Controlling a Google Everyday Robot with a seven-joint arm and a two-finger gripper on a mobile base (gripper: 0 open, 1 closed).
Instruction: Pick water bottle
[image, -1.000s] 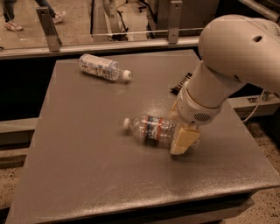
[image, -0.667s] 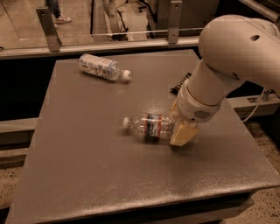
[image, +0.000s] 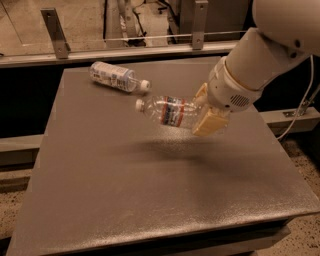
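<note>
The water bottle (image: 167, 110) is clear ribbed plastic with a white cap and a narrow red-and-dark label band. It hangs in the air above the table, lying sideways with its cap pointing left, and casts a shadow on the tabletop below. My gripper (image: 204, 111) is shut on the bottle's base end, with one tan finger (image: 210, 122) in front and the other behind. The white arm reaches in from the upper right.
A second bottle (image: 113, 76) with a wide pale label lies on its side at the back left of the grey table (image: 125, 190). A metal rail with posts (image: 55, 32) runs behind the table. A cable hangs at the right edge.
The gripper has lifted the water bottle off the tabletop and carried it up toward the back; it lay on the table before.
</note>
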